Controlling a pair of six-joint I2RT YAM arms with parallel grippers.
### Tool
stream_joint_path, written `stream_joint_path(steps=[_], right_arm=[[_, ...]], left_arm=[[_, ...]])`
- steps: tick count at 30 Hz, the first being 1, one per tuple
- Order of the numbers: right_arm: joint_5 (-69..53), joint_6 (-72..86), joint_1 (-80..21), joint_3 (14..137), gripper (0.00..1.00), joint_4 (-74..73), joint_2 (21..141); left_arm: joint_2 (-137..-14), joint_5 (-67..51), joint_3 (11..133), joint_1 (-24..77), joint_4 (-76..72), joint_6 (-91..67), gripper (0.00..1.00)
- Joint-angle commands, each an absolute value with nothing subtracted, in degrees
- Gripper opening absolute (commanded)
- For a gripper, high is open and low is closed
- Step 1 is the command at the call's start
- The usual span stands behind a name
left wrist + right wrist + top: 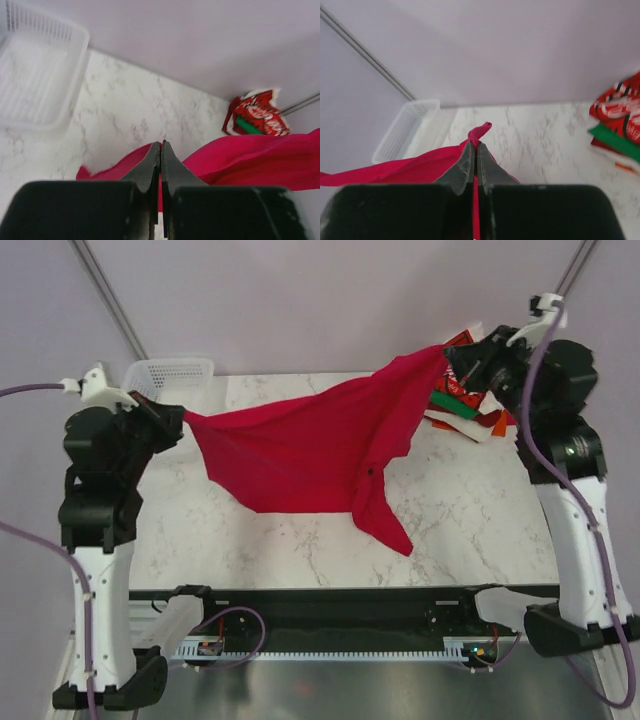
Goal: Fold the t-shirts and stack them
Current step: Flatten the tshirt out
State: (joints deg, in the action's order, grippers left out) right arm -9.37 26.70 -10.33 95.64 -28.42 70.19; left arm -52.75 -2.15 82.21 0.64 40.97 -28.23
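Both pinched tight, my left gripper (161, 146) and right gripper (474, 146) hold the red t-shirt (300, 455) stretched across the middle of the frame, so I should lower it slowly and flat onto the table (480, 510), away from the folded t-shirts (465, 408) at upper right.

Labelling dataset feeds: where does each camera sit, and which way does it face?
Top: above, behind the arms, looking down on the table; both arms show, red shirt stretched between left claw and right claw.
Left wrist: on the left arm, looking across toward the folded pile; its shut claw shows.
Right wrist: on the right arm, looking across toward the basket; its shut claw shows.
Wrist views share red shirt, basket, folded pile.
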Motion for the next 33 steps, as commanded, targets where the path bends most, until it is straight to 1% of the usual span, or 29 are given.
stream_joint_path(steps=[1, 4, 5, 8, 12, 16, 19, 21, 22, 23, 25, 26, 28, 29, 31, 32, 33], right_arm=[[-9.9, 19.5, -10.4, 104.7, 0.0, -32.8, 63.7], [-11.2, 16.8, -10.4, 105.9, 0.0, -29.2, 56.1], [-12.3, 15.1, -10.4, 106.0, 0.0, -28.2, 52.0], [-15.1, 11.8, -10.4, 106.0, 0.0, -25.5, 45.1], [-17.4, 8.7, -10.9, 107.0, 0.0, -23.9, 40.0], [-15.6, 5.6, -12.3, 108.7, 0.0, -21.0, 41.1], [-13.9, 0.8, -15.0, 111.3, 0.0, -19.9, 47.7], [-12.1, -2.4, -17.9, 113.3, 0.0, -19.9, 55.4], [-10.5, -5.2, -18.8, 115.2, 0.0, -19.9, 58.3], [-10.2, -5.8, -19.2, 116.3, 0.0, -19.8, 64.2], [-10.9, -6.7, -19.2, 119.6, 0.0, -19.8, 70.4], [-11.3, -6.7, -19.1, 120.7, 0.0, -19.7, 76.3], [-12.5, -5.6, -16.5, 122.9, 0.0, -18.3, 82.2], [-16.0, -1.5, -14.8, 123.0, 0.0, -16.8, 88.0], [-19.6, 3.1, -10.7, 123.8, 0.0, -11.3, 94.2], [-20.5, 5.2, -10.0, 124.8, 0.0, -10.0, 100.7], [-21.5, 7.8, -9.4, 126.2, 0.0, -9.2, 104.6]], left_arm=[[-49.1, -5.2, 93.8, 0.4, 41.7, -24.7, 0.02], [-46.7, -8.8, 100.3, 0.4, 41.7, -22.9, 0.02], [-44.8, -10.0, 101.5, 0.4, 41.7, -22.6, 0.02], [-41.8, -11.2, 104.6, 0.4, 41.7, -21.5, 0.02], [-37.0, -11.0, 107.4, 0.4, 41.7, -20.8, 0.02], [-37.4, -8.5, 108.4, 0.4, 41.4, -19.3, 0.02], [-41.7, -6.7, 108.7, 0.4, 41.3, -18.1, 0.02], [-44.5, -6.9, 108.8, 0.4, 41.3, -18.2, 0.02], [-48.2, -6.6, 108.4, 0.4, 41.3, -18.4, 0.02], [-49.6, -6.4, 107.8, 0.4, 41.2, -18.5, 0.02], [-52.9, -5.9, 105.0, 0.4, 40.0, -18.5, 0.02], [-55.9, -5.2, 103.7, 0.4, 39.4, -17.8, 0.02], [-58.8, -3.4, 99.3, 0.4, 36.2, -17.5, 0.02], [-63.2, -3.1, 98.4, 0.4, 35.9, -17.2, 0.02], [-68.1, -2.6, 95.9, 0.2, 34.7, -17.6, 0.02], [-70.6, -2.5, 95.3, 0.2, 34.6, -17.7, 0.02], [-76.3, -2.6, 94.9, 0.1, 34.6, -17.6, 0.02]])
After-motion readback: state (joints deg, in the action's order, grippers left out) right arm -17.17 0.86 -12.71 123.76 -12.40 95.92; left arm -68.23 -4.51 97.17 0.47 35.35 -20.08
